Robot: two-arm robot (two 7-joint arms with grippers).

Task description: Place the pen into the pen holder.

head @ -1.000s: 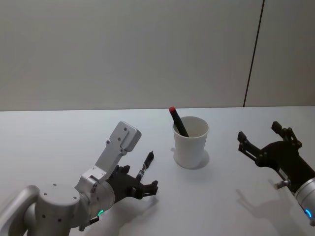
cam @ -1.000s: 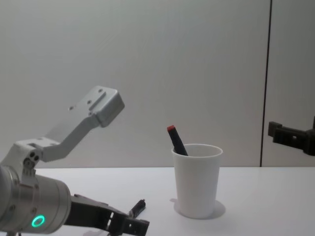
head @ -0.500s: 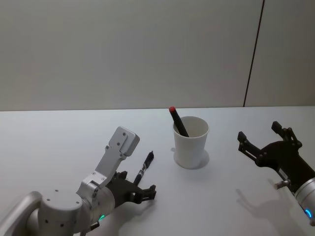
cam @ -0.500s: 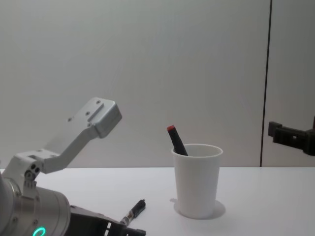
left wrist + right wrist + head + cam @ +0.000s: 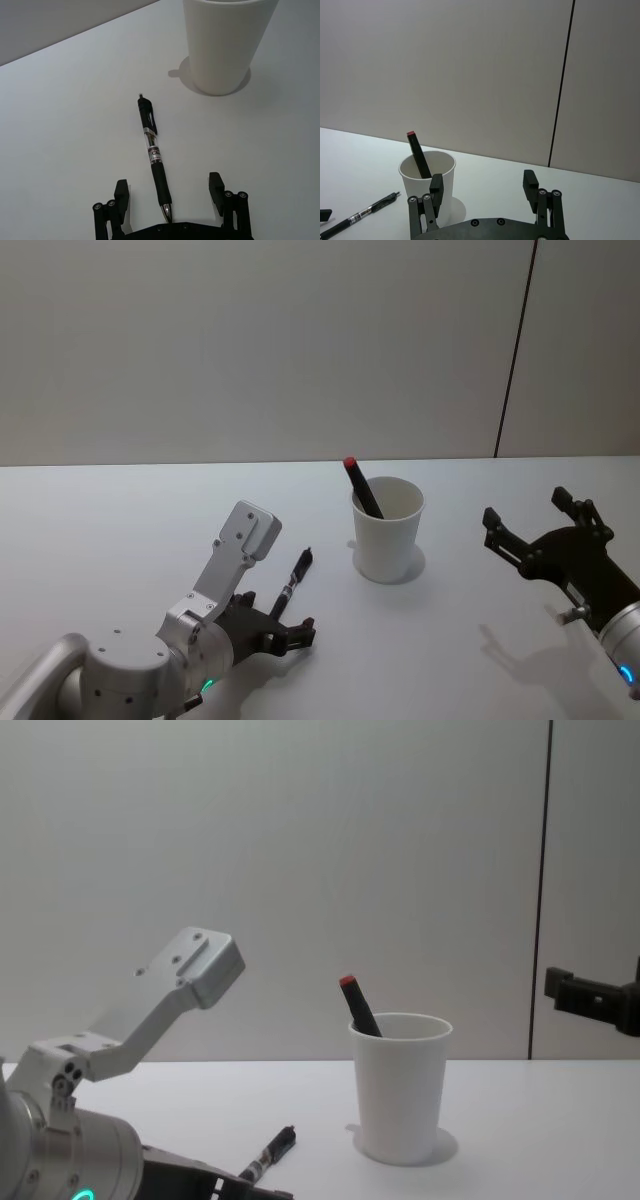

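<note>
While the left gripper [image 5: 169, 184] sits low over the white tabletop [image 5: 60, 125], I see its jaws spread wide, with the writing tip of the black-and-clear click pen [image 5: 154, 160] lying flat between them; neither finger touches the barrel. The pen's clip end points out from the jaws toward the plain white paper cup [image 5: 225, 45] that serves as the pen holder. The cup stands upright beyond the pen's far end and a little to one side, apart from it. A black marker with a red cap [image 5: 362, 486] leans inside that cup, its cap above the rim. My right gripper [image 5: 527, 506] hovers above the table with its jaws spread as well, holding nothing; the cup stands ahead of them, and the pen lies well apart from them.
</note>
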